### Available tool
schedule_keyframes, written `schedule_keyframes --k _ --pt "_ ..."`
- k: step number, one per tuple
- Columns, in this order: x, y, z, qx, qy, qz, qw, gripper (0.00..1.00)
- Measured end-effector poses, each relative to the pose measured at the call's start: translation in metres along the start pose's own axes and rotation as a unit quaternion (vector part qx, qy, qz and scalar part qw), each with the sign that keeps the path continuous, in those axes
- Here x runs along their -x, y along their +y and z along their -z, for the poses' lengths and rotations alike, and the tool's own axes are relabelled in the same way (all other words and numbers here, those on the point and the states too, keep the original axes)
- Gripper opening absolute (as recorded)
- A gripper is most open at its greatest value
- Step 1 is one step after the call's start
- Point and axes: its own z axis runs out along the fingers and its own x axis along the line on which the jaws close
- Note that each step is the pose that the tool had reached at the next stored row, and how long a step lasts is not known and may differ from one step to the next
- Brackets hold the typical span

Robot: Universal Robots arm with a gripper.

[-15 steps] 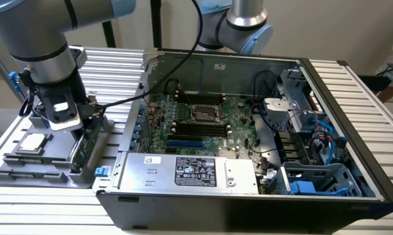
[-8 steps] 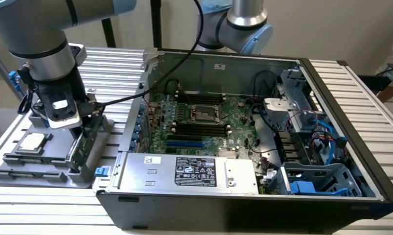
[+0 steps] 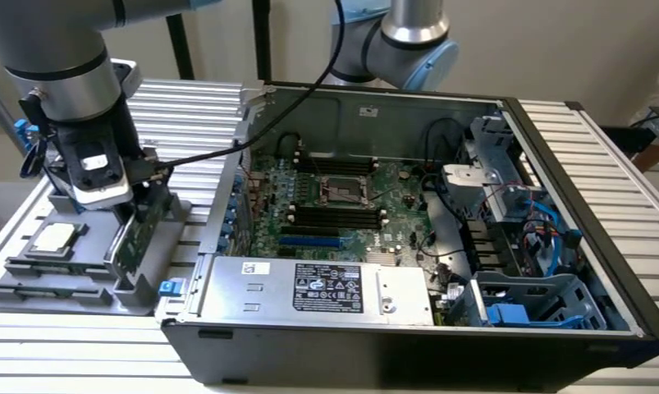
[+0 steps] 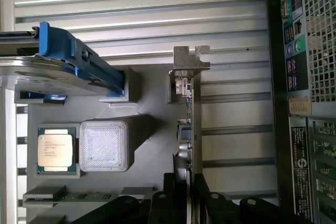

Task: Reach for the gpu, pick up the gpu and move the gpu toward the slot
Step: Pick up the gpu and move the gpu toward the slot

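- The gripper (image 4: 190, 179) points straight down over the grey parts tray (image 4: 155, 85). In the exterior view, that is at about nine o'clock of the open computer case (image 3: 340, 353).
- Its two black fingers (image 4: 176, 203) sit one on each face of the gpu (image 4: 196, 114), pressed against the board. The jaws are closed on the card's upper edge and held apart only by the card between them.
- The gpu stands upright on its long edge, at the side of the tray nearest the case. In the exterior view it is at about eight o'clock of the picture, just under the gripper's body.
- Its silver bracket (image 4: 189, 62) caps the end of the card away from the fingers.
- I cannot tell whether the card's lower edge rests in its holder or hangs just clear of it.
- A square silver processor chip (image 3: 53, 238) lies flat in its own pocket of the tray, at nine o'clock of the gpu in the exterior view and apart from it.
- A hard drive with blue rails (image 4: 52, 64) also sits on the tray, well apart from the gpu.
- The case lies on its side with the panel off and the motherboard (image 3: 400, 185) facing up.
- A blue expansion slot (image 3: 307, 243) runs across the board at about seven o'clock of the processor socket (image 3: 344, 190), near the power supply (image 3: 307, 287).
- The gpu is outside the case, well apart from that slot.
- A slatted aluminium table (image 3: 592, 164) carries both tray and case.
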Motion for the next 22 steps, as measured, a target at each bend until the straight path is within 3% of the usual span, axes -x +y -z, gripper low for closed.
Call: schedule_keyframes --k 7,13,22 --pt "0.000 0.0011 0.0254 0.0004 0.0041 0.000 1.0000 0.26" --pt "0.004 0.0024 0.0527 0.0003 0.0079 0.000 1.0000 0.26" --pt "0.023 0.0052 0.0941 0.0001 0.0113 0.000 0.9999 0.26"
